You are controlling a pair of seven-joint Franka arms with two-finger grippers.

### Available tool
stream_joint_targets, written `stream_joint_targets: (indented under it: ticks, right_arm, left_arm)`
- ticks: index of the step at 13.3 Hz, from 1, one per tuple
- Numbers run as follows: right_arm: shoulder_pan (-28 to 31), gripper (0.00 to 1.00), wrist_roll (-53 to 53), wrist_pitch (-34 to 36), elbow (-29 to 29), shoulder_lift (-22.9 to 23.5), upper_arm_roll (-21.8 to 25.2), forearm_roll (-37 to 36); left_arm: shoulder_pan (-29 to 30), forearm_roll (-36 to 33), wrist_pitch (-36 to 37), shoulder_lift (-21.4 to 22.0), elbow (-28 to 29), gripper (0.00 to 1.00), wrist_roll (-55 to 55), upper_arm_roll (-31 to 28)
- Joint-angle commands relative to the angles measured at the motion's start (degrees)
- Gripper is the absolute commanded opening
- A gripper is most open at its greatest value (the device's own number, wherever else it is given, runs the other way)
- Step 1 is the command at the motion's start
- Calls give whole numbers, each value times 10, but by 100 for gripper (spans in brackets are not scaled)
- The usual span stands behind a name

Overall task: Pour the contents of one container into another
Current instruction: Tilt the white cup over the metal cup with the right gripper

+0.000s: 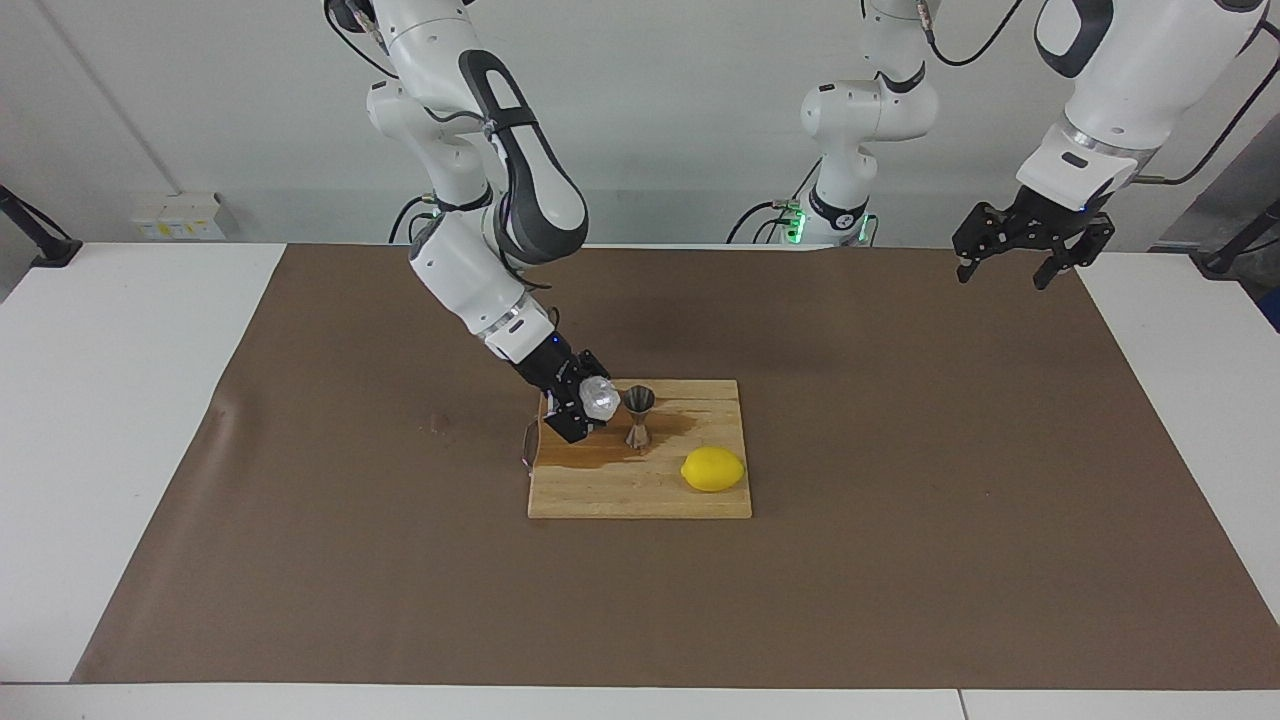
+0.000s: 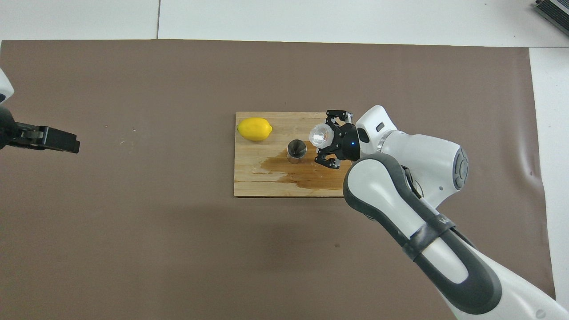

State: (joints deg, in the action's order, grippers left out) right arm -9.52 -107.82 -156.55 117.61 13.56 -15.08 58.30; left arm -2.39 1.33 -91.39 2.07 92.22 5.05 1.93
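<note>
The clear crinkled cup (image 1: 600, 398) is held in my right gripper (image 1: 588, 405), tipped on its side with its mouth toward the steel jigger (image 1: 639, 415). The jigger stands upright on the wooden board (image 1: 640, 495), just beside the cup. In the overhead view the cup (image 2: 321, 134) sits between the right gripper's fingers (image 2: 328, 138), close to the jigger (image 2: 296, 150). My left gripper (image 1: 1008, 270) hangs open and empty in the air over the left arm's end of the table, where it waits; it also shows in the overhead view (image 2: 58, 141).
A yellow lemon (image 1: 713, 469) lies on the board, farther from the robots than the jigger. A dark wet stain (image 2: 306, 174) spreads over the board around the jigger. A brown mat (image 1: 900, 520) covers the table.
</note>
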Motion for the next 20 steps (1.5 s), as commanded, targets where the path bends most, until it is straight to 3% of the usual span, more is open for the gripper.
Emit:
stream_joint_targets:
  ticks: [1,4,20]
  right_arm:
    - [-12,0,0,-19,17,-16,3,-28]
    - [-15,0,1,-30,17,-16,3,-76]
    - [-38,0,-2,-80,32,-24,6,-186]
  left_arm:
    - [8,-9,7,7,4,100,5,6]
    - [8,-9,7,7,5,100,5,5]
    - [8,-9,7,7,5,100,5,6]
